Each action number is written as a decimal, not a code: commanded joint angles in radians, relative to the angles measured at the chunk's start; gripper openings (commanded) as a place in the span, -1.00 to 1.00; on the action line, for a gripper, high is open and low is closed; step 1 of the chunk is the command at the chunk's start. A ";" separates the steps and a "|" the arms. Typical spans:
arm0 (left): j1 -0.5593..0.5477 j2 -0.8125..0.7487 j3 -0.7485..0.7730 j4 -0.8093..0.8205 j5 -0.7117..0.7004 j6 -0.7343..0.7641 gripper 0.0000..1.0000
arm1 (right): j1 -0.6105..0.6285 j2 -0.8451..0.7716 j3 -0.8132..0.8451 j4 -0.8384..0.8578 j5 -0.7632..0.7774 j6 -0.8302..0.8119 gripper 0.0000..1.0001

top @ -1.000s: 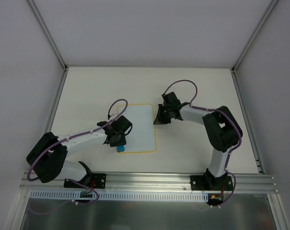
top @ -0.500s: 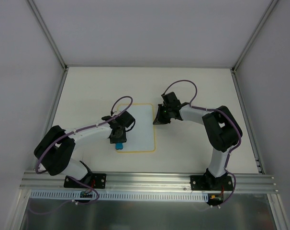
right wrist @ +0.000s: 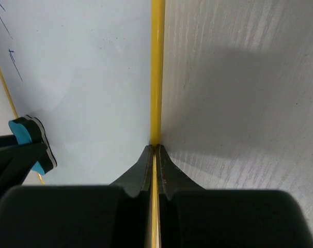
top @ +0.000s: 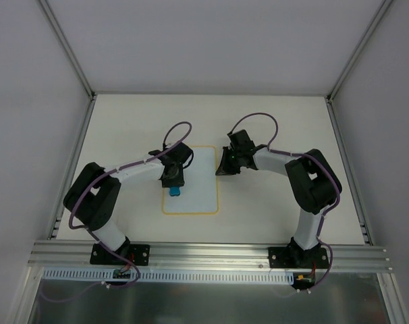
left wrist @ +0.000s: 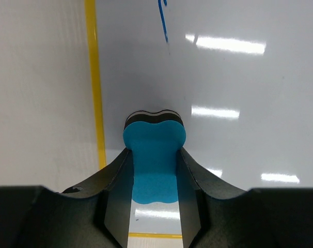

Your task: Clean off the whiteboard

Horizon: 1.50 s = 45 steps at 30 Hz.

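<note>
Left fingers (left wrist: 115,206) slightly spread, pinching blue eraser (left wrist: 154,150) at its waist. Eraser over whiteboard (top: 199,192), near board's 9 o'clock edge; contact hard to tell. Right fingers (right wrist: 140,174) pressed together on yellow border (right wrist: 157,77), board's 3 o'clock edge. Whiteboard flat, bench (top: 272,128) centre. Blue stroke (left wrist: 164,26) at eraser's 12 o'clock, cut off by frame.

We see a pale, faintly textured table (top: 279,128), walls on three sides; flat on it, a little left of centre, the yellow-bordered whiteboard (top: 201,192), thin blue strokes on its surface
</note>
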 commanded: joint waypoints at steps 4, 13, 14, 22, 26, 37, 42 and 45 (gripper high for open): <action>0.092 0.125 0.116 0.039 0.022 0.135 -1.00 | 0.007 0.093 -0.059 -0.120 0.057 -0.039 -0.99; 0.212 0.308 0.321 0.034 0.132 0.219 -1.00 | 0.008 0.099 -0.054 -0.117 0.045 -0.050 -0.99; 0.226 0.320 0.334 0.033 0.139 0.222 -1.00 | 0.008 0.102 -0.051 -0.117 0.040 -0.050 -0.99; 0.256 0.461 0.538 -0.027 0.090 0.293 -1.00 | 0.008 0.128 -0.033 -0.117 0.017 -0.057 -0.99; 0.256 0.508 0.612 -0.061 0.076 0.322 -1.00 | 0.008 0.128 -0.029 -0.116 0.013 -0.057 -0.99; 0.226 0.588 0.691 -0.121 0.116 0.322 -1.00 | 0.017 0.125 -0.028 -0.117 0.028 -0.062 -0.99; 0.135 0.566 0.654 -0.128 0.146 0.310 -1.00 | 0.013 0.098 -0.054 -0.129 0.042 -0.048 -0.99; 0.086 0.552 0.619 -0.132 0.143 0.294 -1.00 | 0.011 0.076 -0.065 -0.132 0.042 -0.045 -0.99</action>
